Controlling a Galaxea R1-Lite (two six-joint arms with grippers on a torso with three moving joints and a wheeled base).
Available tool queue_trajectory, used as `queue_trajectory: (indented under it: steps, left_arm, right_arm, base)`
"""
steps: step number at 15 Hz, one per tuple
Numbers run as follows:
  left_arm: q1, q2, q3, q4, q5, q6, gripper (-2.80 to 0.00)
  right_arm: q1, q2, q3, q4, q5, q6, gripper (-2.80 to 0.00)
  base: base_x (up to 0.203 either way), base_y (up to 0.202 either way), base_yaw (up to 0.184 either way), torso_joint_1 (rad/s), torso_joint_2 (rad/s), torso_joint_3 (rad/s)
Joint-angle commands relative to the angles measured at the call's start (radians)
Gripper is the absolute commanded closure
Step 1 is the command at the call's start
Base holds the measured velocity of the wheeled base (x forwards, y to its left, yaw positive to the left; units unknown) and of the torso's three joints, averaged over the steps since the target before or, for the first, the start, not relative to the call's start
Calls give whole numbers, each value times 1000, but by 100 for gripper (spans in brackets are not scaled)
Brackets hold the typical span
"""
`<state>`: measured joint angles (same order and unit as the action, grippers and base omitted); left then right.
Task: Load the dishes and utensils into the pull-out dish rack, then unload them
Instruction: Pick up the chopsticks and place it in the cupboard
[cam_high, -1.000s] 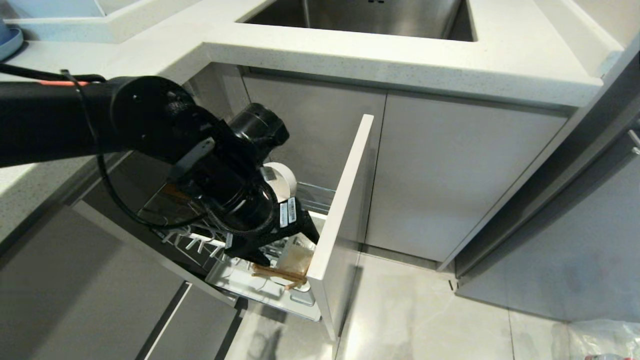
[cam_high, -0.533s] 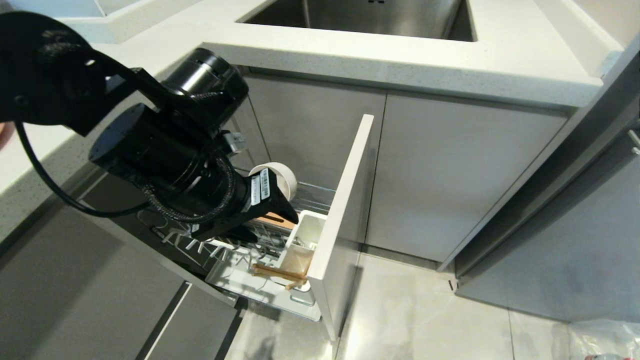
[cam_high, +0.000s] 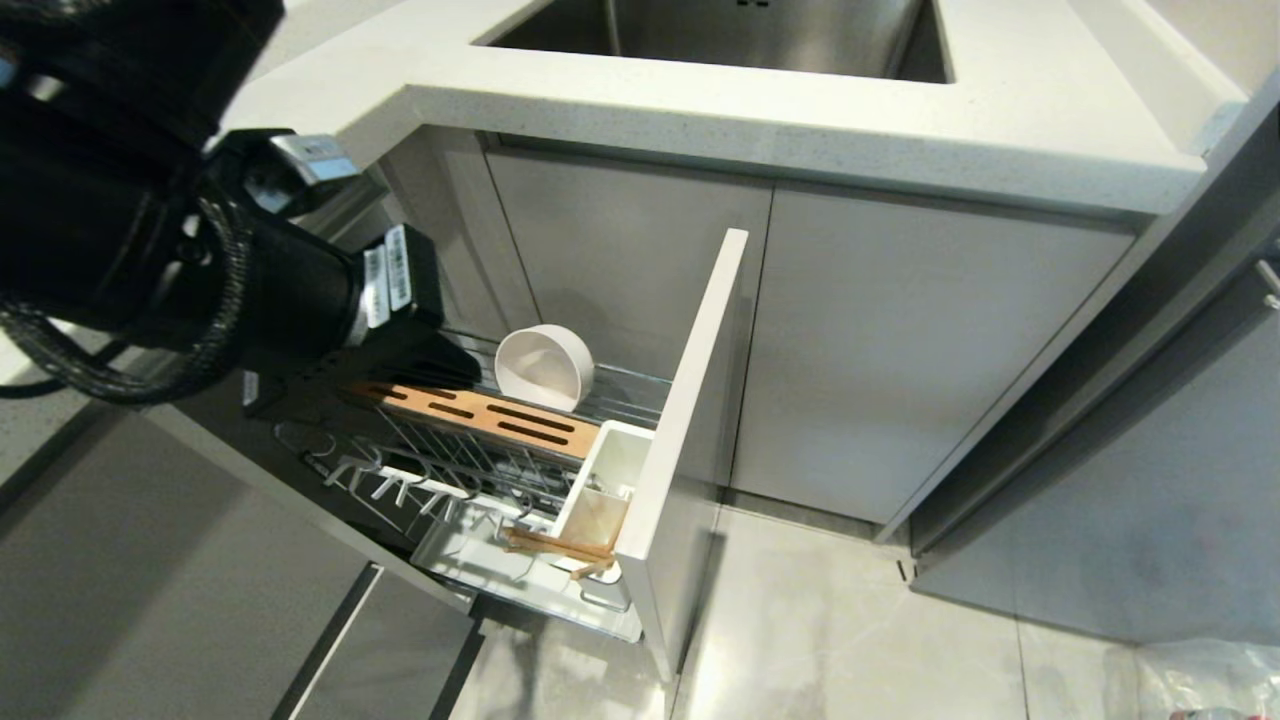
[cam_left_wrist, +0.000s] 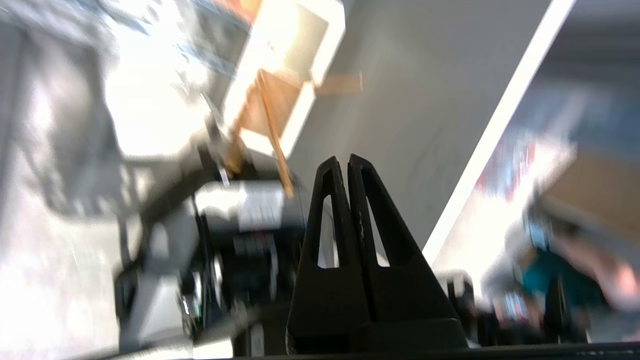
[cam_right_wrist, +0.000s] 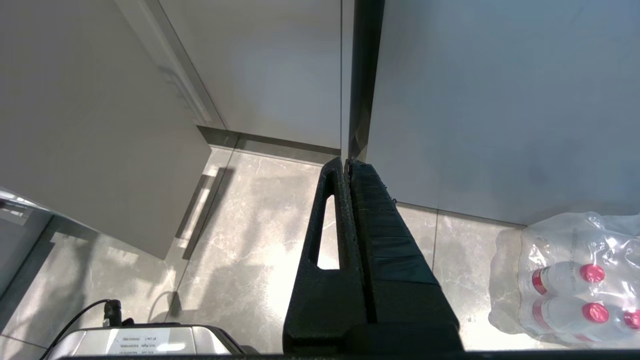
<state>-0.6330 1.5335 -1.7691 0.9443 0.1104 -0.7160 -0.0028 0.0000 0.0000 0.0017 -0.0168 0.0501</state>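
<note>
The pull-out dish rack (cam_high: 450, 470) stands drawn out from under the counter, its pale cabinet front (cam_high: 690, 420) on the right. A cream-white bowl (cam_high: 545, 367) rests on its side at the rack's back, behind the orange-wood strip (cam_high: 480, 412). The wooden chopsticks (cam_high: 558, 548) lie slanted at the near end of the white utensil cup (cam_high: 612, 470); the left wrist view shows the chopsticks (cam_left_wrist: 270, 125) blurred. My left gripper (cam_high: 465, 370) hangs above the rack's left side, shut and empty (cam_left_wrist: 346, 160). My right gripper (cam_right_wrist: 346, 162) is shut, parked over the floor.
A white counter (cam_high: 800, 110) with a steel sink (cam_high: 740, 30) overhangs the rack. Grey cabinet doors (cam_high: 900, 350) close the space to the right. A shrink-wrapped pack of bottles (cam_right_wrist: 575, 280) sits on the tiled floor (cam_high: 850, 620).
My left arm has lifted up and back to the left, away from the utensil cup, and its jaws have closed on nothing. The chopsticks and bowl stayed put.
</note>
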Motion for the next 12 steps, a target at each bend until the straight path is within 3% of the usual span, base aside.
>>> queue_trajectory:
  steps: [1,5,8,12]
  left_arm:
    - [0,-76,-9,0,64,1,0]
    - [44,-167,-19,-75,238,52,0]
    - [182,-213,-62,-101,294,101,0]
    - [448,-241,-124,-124,299,147,0]
  right_arm:
    - [0,0,2,0,0,1,0]
    - [0,0,2,0,0,1,0]
    - [0,0,2,0,0,1,0]
    - [0,0,2,0,0,1,0]
  base:
    - [0,0,0,0,0,0]
    - [0,0,0,0,0,0]
    - [0,0,0,0,0,0]
    - [0,0,0,0,0,0]
